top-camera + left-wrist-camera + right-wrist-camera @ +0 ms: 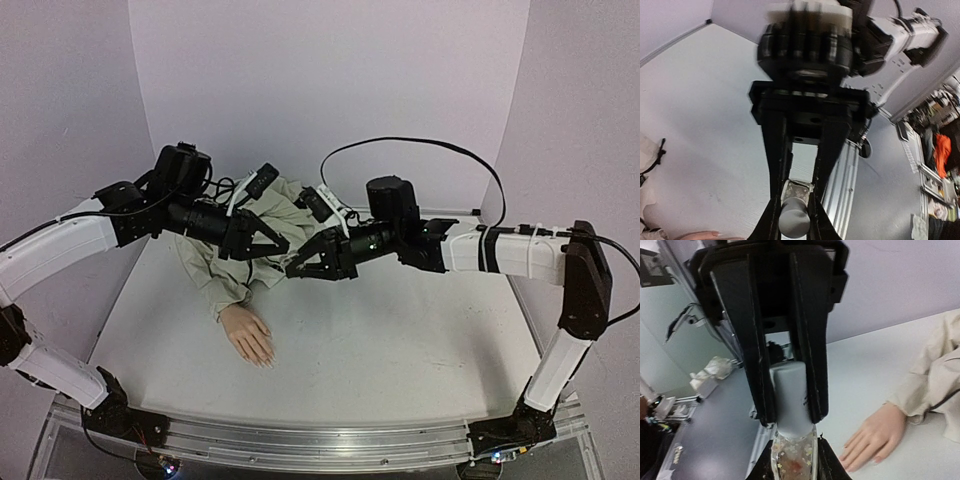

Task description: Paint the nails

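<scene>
— Where are the nails?
— On the hand, flat on the table, fingers toward 5 o'clock, sleeve running off to 11.
— And the grippers?
— Beyond it, at its 1 o'clock, tip to tip. The left gripper clamps a grey cap; the right gripper clamps the glittery bottle.

We see a white table, a beige sleeve toward ten o'clock on it, a lilac backdrop at twelve, a metal rail at six.
</scene>
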{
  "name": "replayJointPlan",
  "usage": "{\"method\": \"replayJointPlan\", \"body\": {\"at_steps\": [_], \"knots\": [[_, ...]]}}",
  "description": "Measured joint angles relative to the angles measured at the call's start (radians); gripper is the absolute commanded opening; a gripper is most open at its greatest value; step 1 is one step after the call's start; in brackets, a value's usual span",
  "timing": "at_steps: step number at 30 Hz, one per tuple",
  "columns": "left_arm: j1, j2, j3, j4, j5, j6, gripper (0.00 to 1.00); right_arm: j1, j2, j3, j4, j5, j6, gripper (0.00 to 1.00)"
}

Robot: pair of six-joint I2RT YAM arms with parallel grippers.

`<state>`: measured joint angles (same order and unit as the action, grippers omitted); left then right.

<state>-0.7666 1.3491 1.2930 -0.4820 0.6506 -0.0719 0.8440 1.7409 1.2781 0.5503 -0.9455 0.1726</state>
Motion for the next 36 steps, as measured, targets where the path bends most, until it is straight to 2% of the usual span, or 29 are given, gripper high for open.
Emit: {"method": "replayJointPlan", "body": {"at_steps": [4, 9, 12, 15, 19, 23, 28, 31, 33, 35, 36], "knots": [[0.0, -0.003, 0.0, -0.015, 0.17, 0.079, 0.0, 0.005, 0.0, 0.0, 0.011, -0.179, 0.066, 0.0], [0.0, -0.009, 0.0, -0.011, 0.29, 0.129, 0.0, 0.019, 0.0, 0.0, 0.055, -0.27, 0.123, 0.0], [-0.001, -0.019, 0.001, -0.003, 0.298, 0.133, 0.06, 0.023, -0.005, 0.0, 0.076, -0.275, 0.139, 0.0], [-0.008, -0.04, 0.001, 0.011, 0.267, 0.124, 0.19, 0.025, -0.017, -0.003, 0.088, -0.256, 0.136, 0.0], [-0.023, -0.078, -0.01, 0.029, 0.17, 0.09, 0.49, 0.025, -0.066, -0.028, 0.119, -0.155, 0.082, 0.0], [-0.023, -0.126, -0.07, 0.013, 0.074, 0.04, 0.7, 0.008, -0.148, -0.054, 0.15, -0.047, 0.011, 0.0], [-0.008, -0.239, -0.148, 0.0, -0.05, -0.026, 0.85, -0.015, -0.226, -0.084, 0.152, 0.119, -0.073, 0.0], [-0.009, -0.33, -0.177, 0.0, -0.119, -0.088, 0.86, -0.018, -0.238, -0.101, 0.14, 0.244, -0.108, 0.0], [-0.009, -0.365, -0.177, 0.008, -0.179, -0.154, 0.85, -0.017, -0.238, -0.108, 0.123, 0.354, -0.124, 0.0], [-0.009, -0.38, -0.177, 0.026, -0.254, -0.249, 0.94, 0.0, -0.238, -0.117, 0.107, 0.536, -0.136, 0.0], [-0.009, -0.379, -0.177, 0.038, -0.286, -0.296, 0.95, 0.008, -0.237, -0.119, 0.102, 0.616, -0.145, 0.0]]}}
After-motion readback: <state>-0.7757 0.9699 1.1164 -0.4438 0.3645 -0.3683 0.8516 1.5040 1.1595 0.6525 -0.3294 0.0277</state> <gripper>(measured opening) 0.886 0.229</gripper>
